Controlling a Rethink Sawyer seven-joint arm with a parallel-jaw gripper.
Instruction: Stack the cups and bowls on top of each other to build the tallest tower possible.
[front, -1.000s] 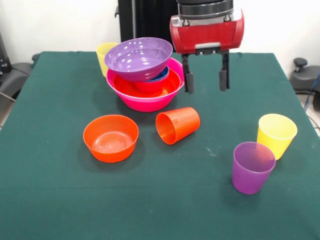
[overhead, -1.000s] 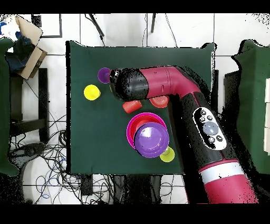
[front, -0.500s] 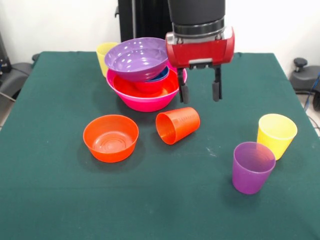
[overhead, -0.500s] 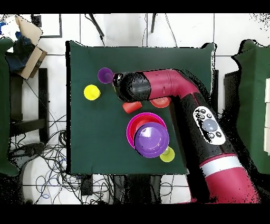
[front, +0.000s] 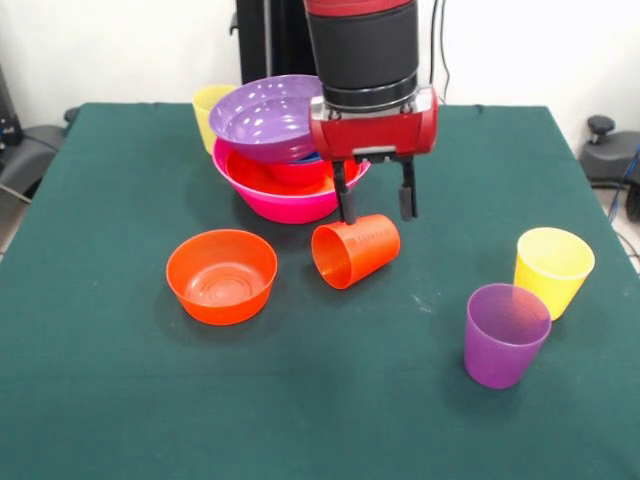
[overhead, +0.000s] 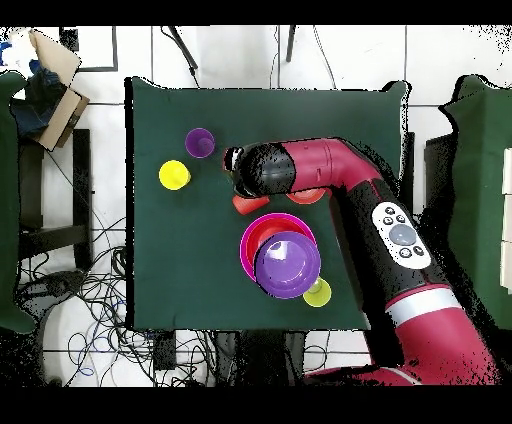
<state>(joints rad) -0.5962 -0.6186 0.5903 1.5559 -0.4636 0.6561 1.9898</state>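
A dark green cloth covers the table (front: 120, 400). In the overhead view the floor (overhead: 230, 55) around it is pale tiles, with black cables (overhead: 80, 300) and a cardboard box (overhead: 55, 70) off to one side.

The tower (front: 290, 150) sits near the far edge: a big pink bowl (front: 290, 205), an orange bowl (front: 280, 175) inside it, and a purple bowl (front: 270, 115) tilted on top. A yellow cup (front: 207, 105) stands just behind it.

The gripper (front: 375, 205) hangs just above an orange cup (front: 356, 250) lying on its side, its two fingers spread apart, holding nothing.

A small orange bowl (front: 221, 275) sits beside that cup. A purple cup (front: 505, 335) and another yellow cup (front: 552, 270) stand upright close together, well apart from the tower.
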